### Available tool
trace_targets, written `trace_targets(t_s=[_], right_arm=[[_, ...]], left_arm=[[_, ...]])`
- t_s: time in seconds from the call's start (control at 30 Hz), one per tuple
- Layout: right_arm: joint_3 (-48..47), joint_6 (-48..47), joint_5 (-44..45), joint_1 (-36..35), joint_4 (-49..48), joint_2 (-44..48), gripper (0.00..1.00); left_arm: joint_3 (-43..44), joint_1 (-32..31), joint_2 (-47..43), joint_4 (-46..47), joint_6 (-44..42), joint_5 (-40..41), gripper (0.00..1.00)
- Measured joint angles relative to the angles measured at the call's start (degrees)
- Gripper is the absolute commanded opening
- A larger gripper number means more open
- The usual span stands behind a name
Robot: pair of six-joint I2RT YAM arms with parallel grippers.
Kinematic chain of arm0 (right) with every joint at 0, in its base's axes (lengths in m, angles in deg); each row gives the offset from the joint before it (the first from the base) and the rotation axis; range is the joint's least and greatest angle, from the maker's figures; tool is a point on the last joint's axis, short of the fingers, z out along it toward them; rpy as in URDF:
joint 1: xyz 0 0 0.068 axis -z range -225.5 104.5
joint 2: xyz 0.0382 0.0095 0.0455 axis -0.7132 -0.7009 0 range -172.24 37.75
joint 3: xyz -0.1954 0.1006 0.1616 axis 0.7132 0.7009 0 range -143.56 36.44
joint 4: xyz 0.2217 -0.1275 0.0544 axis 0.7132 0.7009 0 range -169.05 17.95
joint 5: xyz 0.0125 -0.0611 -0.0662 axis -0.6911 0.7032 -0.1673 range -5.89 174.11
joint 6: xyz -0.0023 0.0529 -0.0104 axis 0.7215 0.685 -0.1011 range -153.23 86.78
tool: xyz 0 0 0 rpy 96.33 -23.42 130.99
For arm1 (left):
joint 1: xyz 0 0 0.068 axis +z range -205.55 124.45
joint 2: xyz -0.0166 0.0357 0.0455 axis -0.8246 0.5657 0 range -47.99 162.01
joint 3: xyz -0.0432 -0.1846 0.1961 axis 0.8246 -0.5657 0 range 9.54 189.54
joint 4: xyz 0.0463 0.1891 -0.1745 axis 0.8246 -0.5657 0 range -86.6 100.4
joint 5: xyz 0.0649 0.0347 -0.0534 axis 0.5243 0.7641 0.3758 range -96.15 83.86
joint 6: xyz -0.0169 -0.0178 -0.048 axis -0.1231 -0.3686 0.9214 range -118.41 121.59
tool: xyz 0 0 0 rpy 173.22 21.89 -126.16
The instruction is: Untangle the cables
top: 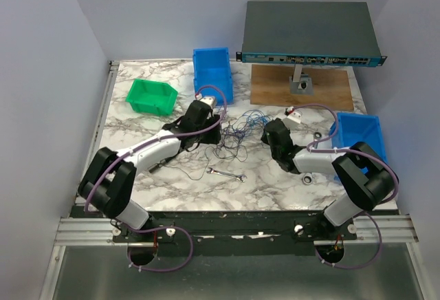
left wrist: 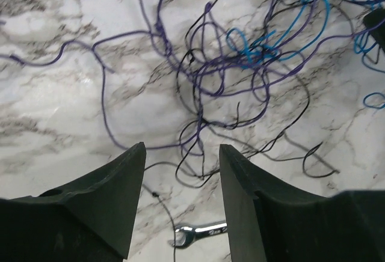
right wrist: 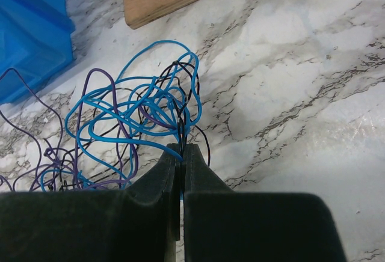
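Marble table (top: 124, 131) holds the cables (top: 237, 133) at its middle, between your two grippers. Your left gripper (left wrist: 180, 196) stands open with the tangle just ahead of it, and one finger hides the end of the wrench (left wrist: 201, 233), whose stamped writing is too blurred to read. Your right gripper (right wrist: 180, 157) is pinched closed on blue strands; you cannot tell how many. Print on the switch (top: 309, 31) is too small to read. Bare marble lies around the wrench, while blue bins (top: 213, 73) crowd the far and right sides.
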Motion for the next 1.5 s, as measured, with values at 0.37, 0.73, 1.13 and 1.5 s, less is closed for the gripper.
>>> trace_targets(t_s=[0.37, 0.73, 1.13, 1.5], right_arm=[[0.0, 0.0, 0.0, 0.0, 0.0, 0.0, 0.06], [0.0, 0.0, 0.0, 0.0, 0.0, 0.1, 0.06], [0.2, 2.6, 2.7, 0.0, 1.4, 0.3, 0.05], [3.1, 21.9, 11.0, 5.6, 12.8, 2.4, 0.01]], left_arm=[[-5.0, 0.0, -7.0, -9.8, 3.8, 1.5, 0.65], [-6.6, -1.5, -2.0, -14.3, 5.8, -1.7, 0.41], [-6.6, -2.1, -3.4, -16.6, 8.1, 0.8, 0.00], [-1.7, 8.9, -40.3, -24.3, 12.6, 14.2, 0.00]])
